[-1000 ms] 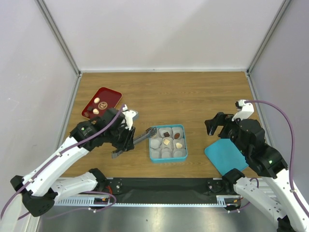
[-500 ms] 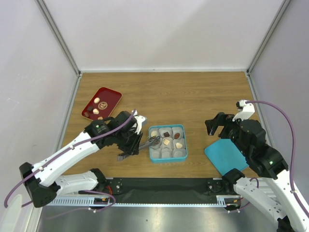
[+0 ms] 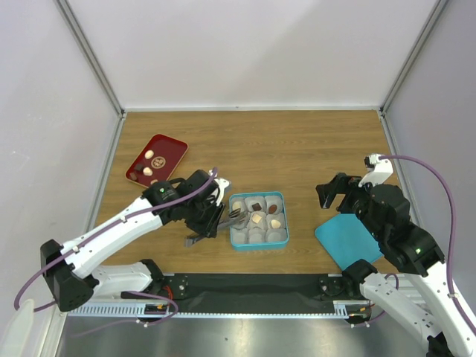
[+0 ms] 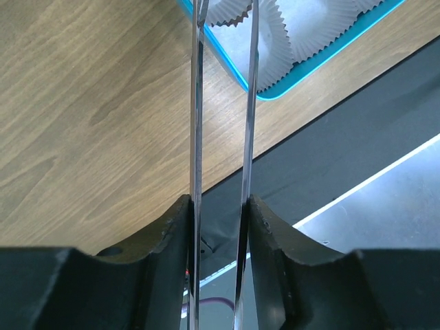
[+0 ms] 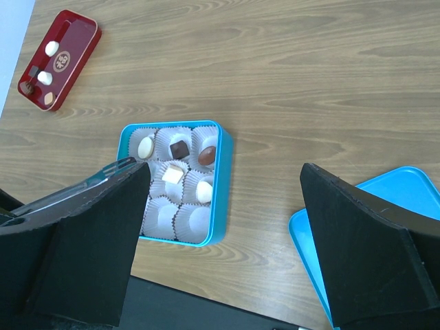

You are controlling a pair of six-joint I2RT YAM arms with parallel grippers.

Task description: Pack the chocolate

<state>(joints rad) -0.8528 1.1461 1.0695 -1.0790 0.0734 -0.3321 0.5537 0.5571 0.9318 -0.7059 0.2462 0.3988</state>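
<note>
L gripper (image 3: 213, 214) clenched on the thin metal tongs (image 4: 196, 124), blades a little apart, tips at left edge of blue box (image 3: 257, 247), mid tabletop (image 3: 297, 149). Chocolate (image 5: 179, 148): five pcs sit in paper cups (image 5: 189, 218) in box's far & mid rows, a few more on red tray (image 3: 169, 147) far left. R gripper (image 3: 332, 193) released, jaws wide, hovering right of box, just beyond blue lid (image 3: 346, 239).

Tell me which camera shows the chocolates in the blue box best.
Right wrist: five boxed chocolates show clearly, from close. Top external shows them tiny. Left wrist catches only the box corner and empty paper cups.
</note>
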